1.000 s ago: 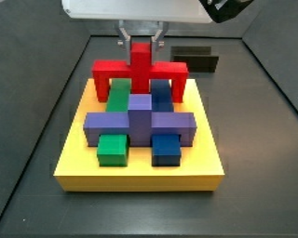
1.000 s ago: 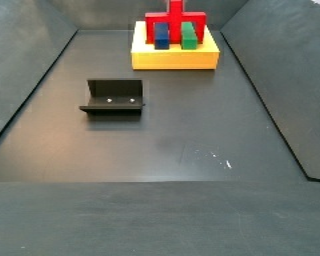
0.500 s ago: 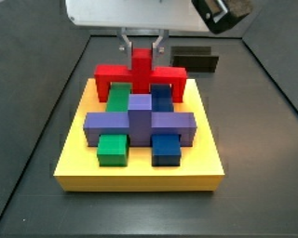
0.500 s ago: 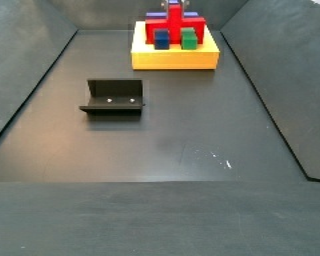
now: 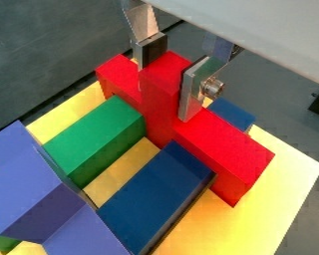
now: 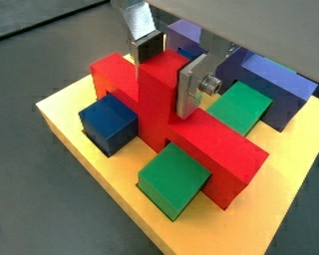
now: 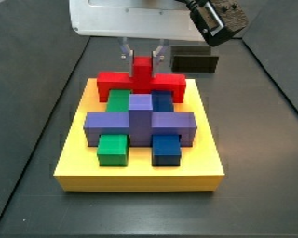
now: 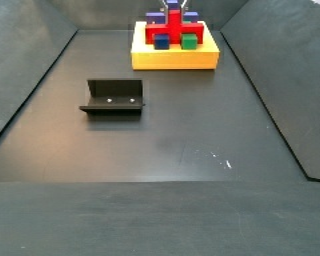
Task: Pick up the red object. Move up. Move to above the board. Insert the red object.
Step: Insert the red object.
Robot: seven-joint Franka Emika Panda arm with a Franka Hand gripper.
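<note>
Red object (image 5: 189,125) in gripper (image 5: 173,68), seemingly seated.

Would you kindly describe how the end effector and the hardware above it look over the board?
The end effector has two flat silver plate fingers with dark pads. In a side view it hangs from a pale grey, boxy body, with a black camera module mounted at one corner. A black cable is discernible at the camera module.

Pincer (image 5: 169,68) on red object (image 5: 202,134), on board (image 7: 77,167).

The gripper (image 5: 173,68) points straight down, its silver fingers (image 6: 187,88) clamped on the red object's (image 5: 218,144) upright bar.
</note>
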